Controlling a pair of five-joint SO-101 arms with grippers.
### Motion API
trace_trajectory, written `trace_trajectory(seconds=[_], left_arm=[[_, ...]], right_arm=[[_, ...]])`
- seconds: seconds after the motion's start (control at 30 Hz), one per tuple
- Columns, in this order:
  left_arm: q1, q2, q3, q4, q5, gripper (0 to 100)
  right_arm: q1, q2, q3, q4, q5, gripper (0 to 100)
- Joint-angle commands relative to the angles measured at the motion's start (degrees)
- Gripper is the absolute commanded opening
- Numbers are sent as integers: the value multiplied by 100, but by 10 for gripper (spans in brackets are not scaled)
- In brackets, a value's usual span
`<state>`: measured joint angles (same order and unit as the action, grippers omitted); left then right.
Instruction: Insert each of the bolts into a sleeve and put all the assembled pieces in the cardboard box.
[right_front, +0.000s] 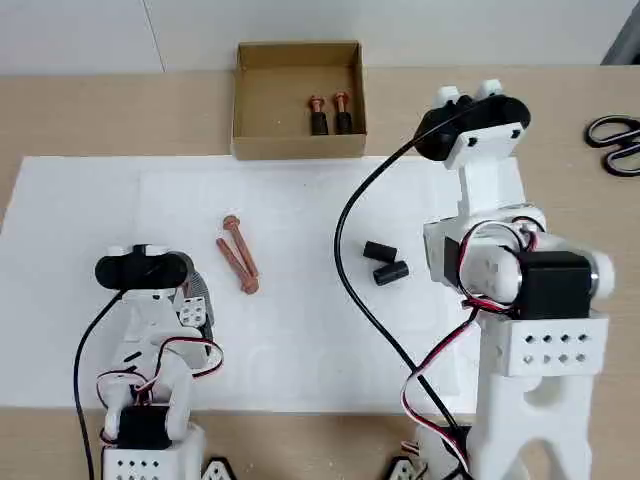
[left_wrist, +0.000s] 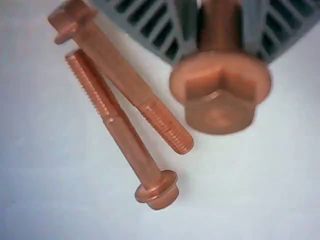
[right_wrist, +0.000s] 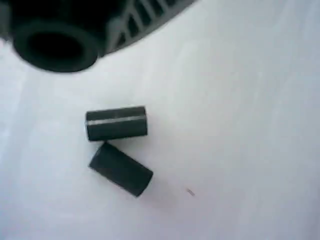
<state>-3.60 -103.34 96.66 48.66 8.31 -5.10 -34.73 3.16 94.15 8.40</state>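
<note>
My left gripper (left_wrist: 220, 22) is shut on a copper bolt (left_wrist: 219, 95), whose hex head faces the left wrist camera. Just beyond it two loose copper bolts (left_wrist: 120, 95) lie side by side on the white sheet, head to tail; the high view has them left of centre (right_front: 238, 255). My right gripper (right_wrist: 80, 22) is shut on a black sleeve (right_wrist: 55, 46), its open bore towards the camera. Two loose black sleeves (right_wrist: 117, 122) touch each other below it, right of centre in the high view (right_front: 385, 262). The cardboard box (right_front: 250, 100) at the back holds two assembled pieces (right_front: 330, 112).
A white sheet (right_front: 300, 340) covers most of the wooden table. Black scissors (right_front: 618, 140) lie at the far right edge. The left arm's base (right_front: 145, 400) stands at the front left, the right arm's body (right_front: 530, 340) at the front right.
</note>
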Motion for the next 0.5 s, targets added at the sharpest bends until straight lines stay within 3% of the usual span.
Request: trace_trajectory(seconds=[0.0, 0.33, 0.47], left_arm=[[26, -88, -31, -149, 26, 5], [62, -88, -31, -123, 26, 5], [62, -88, -31, 229, 26, 5]], right_arm=[[-13, -110, 158, -189, -26, 4], [-13, -163, 360, -198, -26, 4], [-13, -163, 360, -207, -26, 4]])
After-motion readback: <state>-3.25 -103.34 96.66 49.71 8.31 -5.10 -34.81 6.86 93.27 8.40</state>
